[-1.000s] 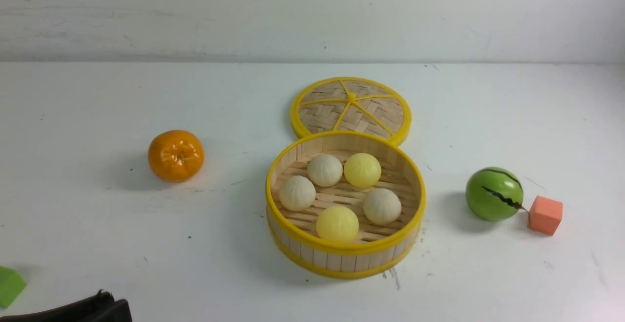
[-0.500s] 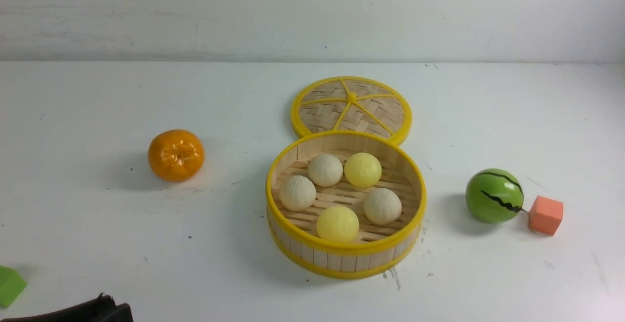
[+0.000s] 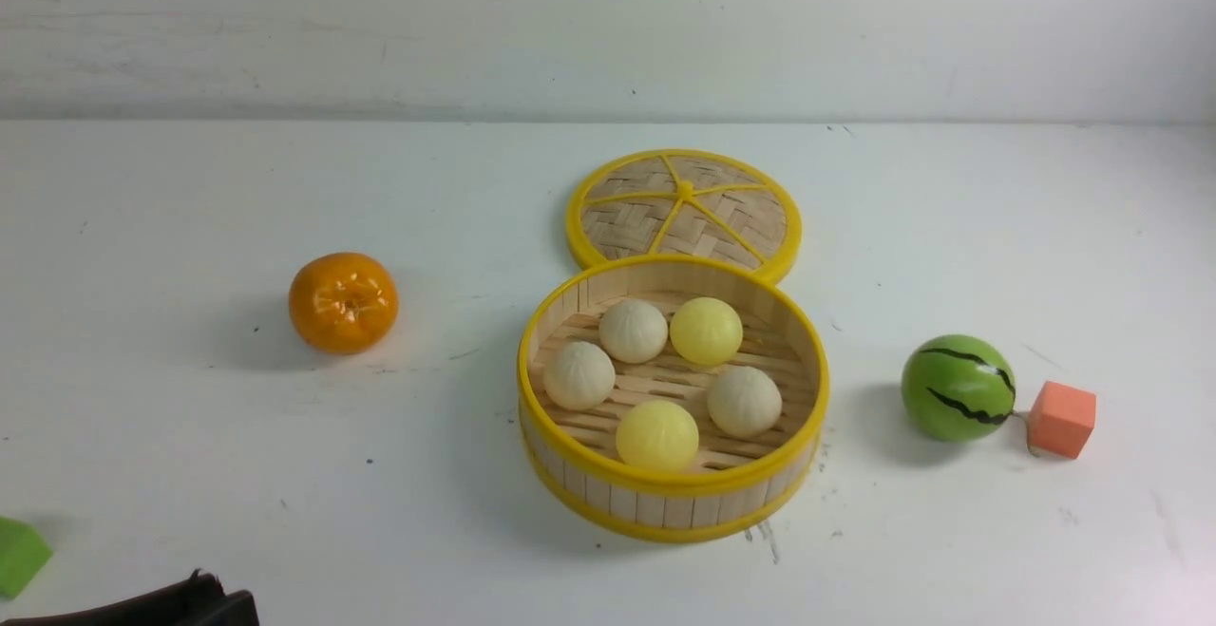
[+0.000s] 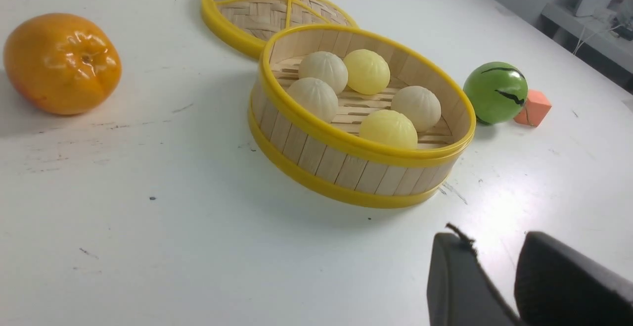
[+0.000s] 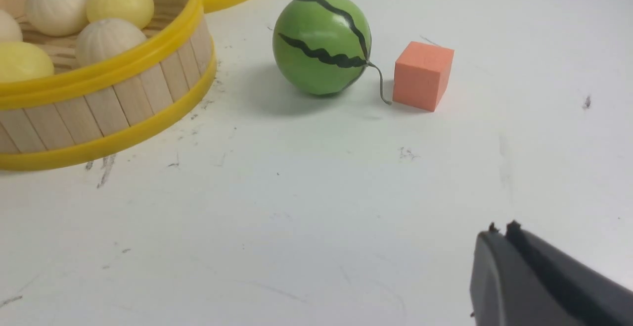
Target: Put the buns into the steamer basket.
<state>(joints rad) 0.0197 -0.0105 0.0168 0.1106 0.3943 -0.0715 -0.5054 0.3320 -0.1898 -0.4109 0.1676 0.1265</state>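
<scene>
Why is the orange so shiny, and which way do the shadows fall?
Left wrist view: white glare patches sit on the orange's glossy top. Front view: its soft shadow falls toward the robot's left, as does the watermelon ball's. Right wrist view: the pincer in the corner looks blurry.

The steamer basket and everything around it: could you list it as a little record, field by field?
steamer basket: upright on the table, uncovered
buns: five inside, three cream-white, two pale yellow
lid: flat behind the basket
orange: on the robot's left
watermelon ball: on the right, beside an orange cube
left gripper: slightly open, empty
right gripper: shut, empty
</scene>
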